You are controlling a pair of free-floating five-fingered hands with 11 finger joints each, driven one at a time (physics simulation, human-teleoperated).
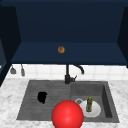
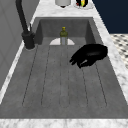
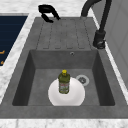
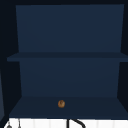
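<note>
Left hand point(image 1: 42, 97): seen at the lower left of the front view, over the ribbed draining board point(image 1: 47, 100) of the sink; fingers loosely curled, nothing held. In the left side view the same hand point(image 2: 90, 55) is seen at centre right, hovering above the board with its fingers directed toward the picture's left. In the right side view it point(image 3: 47, 12) is placed at the upper left, at the far end of the board.

Bottle point(image 3: 64, 82): small, green, yellow-capped, upright, its long axis vertical. It is found in the basin, lower centre of the right side view; in the front view it point(image 1: 89, 104) lies to the right of the hand and well apart from it.

Plate point(image 3: 76, 96): white, flat on the basin floor; the bottle is carried on it. The drain point(image 3: 82, 79) is just beside its rim.

Faucet point(image 1: 68, 75): black, set at the back edge of the sink, between board and basin.

Red ball point(image 1: 67, 114): large, at the bottom centre of the front view.

Shelf point(image 4: 65, 106): dark blue cabinet above the sink; one small brown round thing point(image 4: 61, 103) is kept on its lowest board.
</note>
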